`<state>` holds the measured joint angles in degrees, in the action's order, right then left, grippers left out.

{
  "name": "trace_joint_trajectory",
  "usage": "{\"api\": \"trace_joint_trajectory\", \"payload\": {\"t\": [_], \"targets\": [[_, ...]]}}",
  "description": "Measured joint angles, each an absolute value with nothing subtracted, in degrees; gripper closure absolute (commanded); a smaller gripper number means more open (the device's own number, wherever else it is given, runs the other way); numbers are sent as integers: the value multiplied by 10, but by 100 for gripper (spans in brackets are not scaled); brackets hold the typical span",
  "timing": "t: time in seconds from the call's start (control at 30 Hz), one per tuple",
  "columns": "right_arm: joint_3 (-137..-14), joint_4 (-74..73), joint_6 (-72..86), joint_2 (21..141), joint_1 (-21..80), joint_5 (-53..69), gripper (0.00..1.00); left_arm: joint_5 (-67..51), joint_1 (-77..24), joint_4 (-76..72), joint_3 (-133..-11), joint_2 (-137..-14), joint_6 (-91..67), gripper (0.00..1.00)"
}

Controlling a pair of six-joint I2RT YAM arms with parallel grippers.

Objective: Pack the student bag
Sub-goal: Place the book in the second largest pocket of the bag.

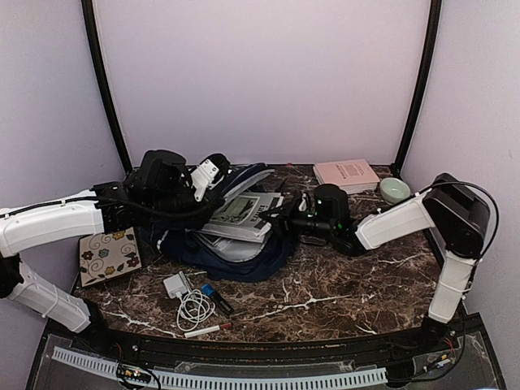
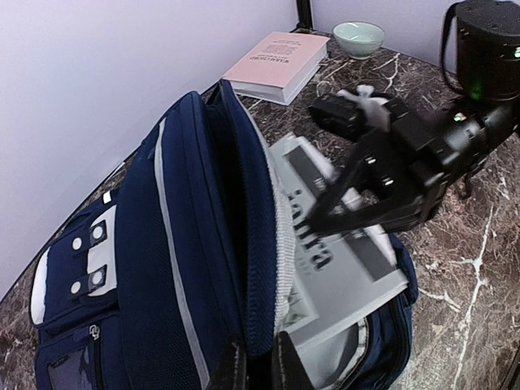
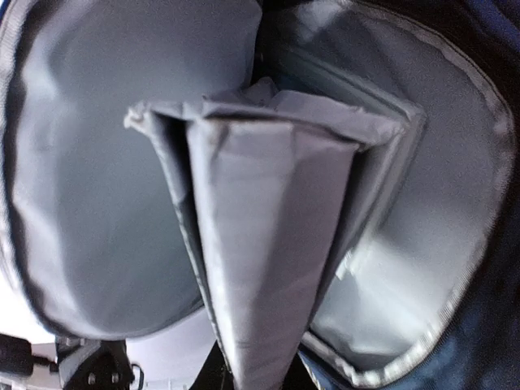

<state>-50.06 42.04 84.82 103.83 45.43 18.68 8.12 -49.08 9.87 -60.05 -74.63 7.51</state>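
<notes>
Marble table [image 1: 349,284], lilac walls [image 1: 268,81], L jaws grip student bag [image 2: 183,260], R jaws grip booklet [image 2: 345,280]

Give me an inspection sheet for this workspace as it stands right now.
Surface: dark marble table, partly covered.
Job's things: student bag lying open; magazine partway inside.
Clutter: pink book, green bowl, floral tile, white charger, pen.
Grippers: left gripper pinches the bag's rim; right gripper grips the magazine.
Cables: coiled white cord by the charger; black cable looped along the right arm.
Surroundings: plain pale walls, black corner posts.
</notes>
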Motion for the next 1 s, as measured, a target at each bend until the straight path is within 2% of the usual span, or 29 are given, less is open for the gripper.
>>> {"api": "trace_joint_trajectory", "payload": {"t": [0.17, 0.23, 0.4, 0.57, 0.7, 0.8, 1.0], "targets": [[-621, 441, 878, 1152, 488, 114, 90, 40, -491, 95, -599, -742, 83, 100], [-675, 435, 877, 1191, 498, 99, 86, 27, -491, 94, -594, -736, 84, 100], [-759, 398, 869, 1240, 515, 76, 69, 17, -491, 92, -591, -729, 84, 100], [-779, 372, 866, 1258, 523, 81, 44, 16, -491, 91, -591, -729, 83, 100], [-739, 341, 839, 1236, 524, 79, 29, 28, -492, 89, -591, -729, 81, 100], [-709, 262, 771, 1183, 524, 74, 19, 37, -493, 86, -591, -729, 78, 100], [-708, 68, 625, 1036, 524, 25, 14, 49, -493, 85, -591, -729, 75, 100]]}}
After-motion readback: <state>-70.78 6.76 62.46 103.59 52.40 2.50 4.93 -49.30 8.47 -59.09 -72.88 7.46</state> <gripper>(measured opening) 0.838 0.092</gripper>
